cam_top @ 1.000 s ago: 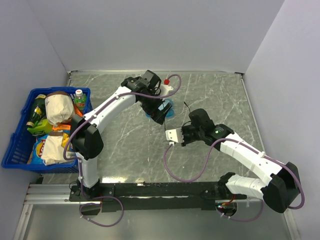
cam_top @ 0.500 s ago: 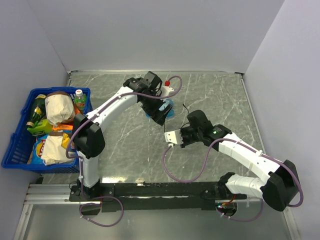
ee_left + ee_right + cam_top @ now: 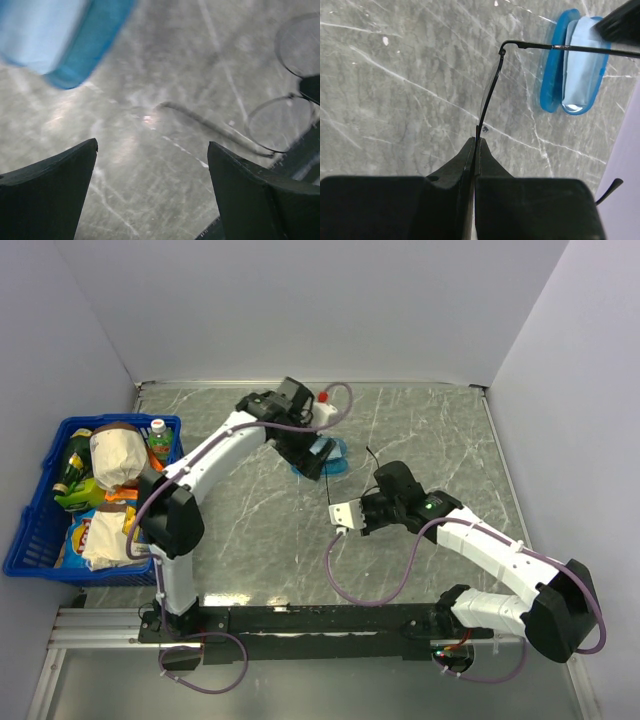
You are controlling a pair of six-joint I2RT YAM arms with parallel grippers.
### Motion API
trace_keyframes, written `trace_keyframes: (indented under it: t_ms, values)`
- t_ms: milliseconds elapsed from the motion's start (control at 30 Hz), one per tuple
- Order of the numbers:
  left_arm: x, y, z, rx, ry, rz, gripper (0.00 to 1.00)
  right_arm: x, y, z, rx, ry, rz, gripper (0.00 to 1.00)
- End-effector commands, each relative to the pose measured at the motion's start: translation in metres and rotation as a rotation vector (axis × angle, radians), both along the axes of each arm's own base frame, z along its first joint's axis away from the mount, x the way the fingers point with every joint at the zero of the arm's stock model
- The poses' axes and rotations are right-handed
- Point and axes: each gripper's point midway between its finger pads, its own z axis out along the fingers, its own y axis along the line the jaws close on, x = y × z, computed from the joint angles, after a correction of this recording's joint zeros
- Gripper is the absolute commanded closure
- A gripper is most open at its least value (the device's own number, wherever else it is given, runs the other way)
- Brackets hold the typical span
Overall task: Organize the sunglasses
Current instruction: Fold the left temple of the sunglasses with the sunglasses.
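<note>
The sunglasses (image 3: 491, 89), a thin black wire frame, hang above the table with my right gripper (image 3: 476, 142) shut on the frame's edge. One slim arm (image 3: 555, 47) stretches toward the blue case (image 3: 550, 70), which lies open with a light-blue cloth (image 3: 580, 65) in it. From above, the sunglasses (image 3: 371, 462) sit just right of the case (image 3: 335, 458). My left gripper (image 3: 314, 460) hovers over the case's left side. It (image 3: 152, 150) stands open with nothing between its fingers. The case (image 3: 75, 45) shows at its upper left and the lenses (image 3: 280, 122) at its right.
A blue basket (image 3: 40, 530) full of groceries stands at the table's left edge. Walls close the table at the back and on both sides.
My left gripper has shifted a little left and back, away from the case's middle. The right gripper has kept the sunglasses almost in place.
</note>
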Motion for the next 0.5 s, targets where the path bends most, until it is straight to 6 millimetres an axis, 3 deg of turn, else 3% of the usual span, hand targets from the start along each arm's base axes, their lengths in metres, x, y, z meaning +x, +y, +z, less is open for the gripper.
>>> trace_keyframes:
  t_ms: [0, 33, 67, 100, 200, 333, 467]
  values:
    - [0.039, 0.033, 0.074, -0.089, -0.249, 0.174, 0.03, 0.006, 0.007, 0.009, 0.027, -0.055, 0.008, 1.0]
    - [0.05, 0.039, 0.084, -0.079, -0.318, 0.228, 0.03, 0.007, 0.007, 0.009, 0.027, -0.06, 0.004, 1.0]
    - [0.053, 0.044, 0.083, -0.071, -0.344, 0.25, 0.03, 0.007, 0.006, 0.01, 0.028, -0.063, 0.001, 1.0]
    - [0.054, 0.05, 0.098, -0.088, -0.398, 0.275, 0.04, 0.008, 0.006, 0.009, 0.023, -0.063, -0.001, 1.0]
    - [0.064, 0.061, 0.115, -0.104, -0.51, 0.349, 0.03, 0.01, 0.004, 0.01, 0.026, -0.071, -0.011, 1.0]
    - [0.072, 0.068, 0.112, -0.077, -0.555, 0.382, 0.04, 0.011, 0.004, 0.013, 0.035, -0.078, -0.019, 1.0]
    - [0.065, 0.054, 0.098, -0.099, -0.475, 0.309, 0.03, 0.012, 0.002, 0.014, 0.05, -0.076, -0.029, 1.0]
